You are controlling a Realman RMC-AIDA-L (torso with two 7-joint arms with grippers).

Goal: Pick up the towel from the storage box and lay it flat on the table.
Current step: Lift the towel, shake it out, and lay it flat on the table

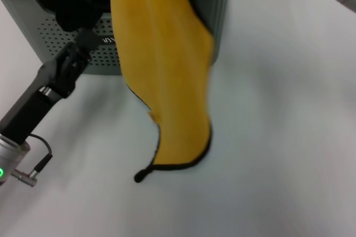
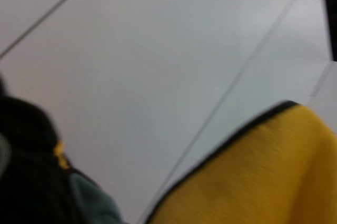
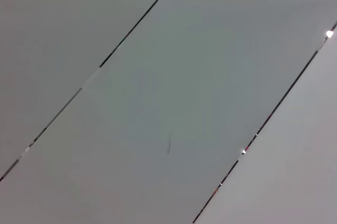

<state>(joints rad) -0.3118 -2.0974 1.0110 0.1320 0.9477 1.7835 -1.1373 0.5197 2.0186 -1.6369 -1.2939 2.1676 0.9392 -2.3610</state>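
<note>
Left gripper [image 1: 83, 45] nears storage box [image 1: 33, 14]; towel [image 1: 167, 81] hangs above white table [image 1: 278, 137].

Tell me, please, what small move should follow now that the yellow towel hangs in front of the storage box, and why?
Probably draw the towel forward, clear of the storage box, then lower it: its black-bound bottom edge looks close to the white table, while its top runs out of the head view.

pale grey panels [image 3: 174, 103] w/ thin dark seams, small light glints
</note>
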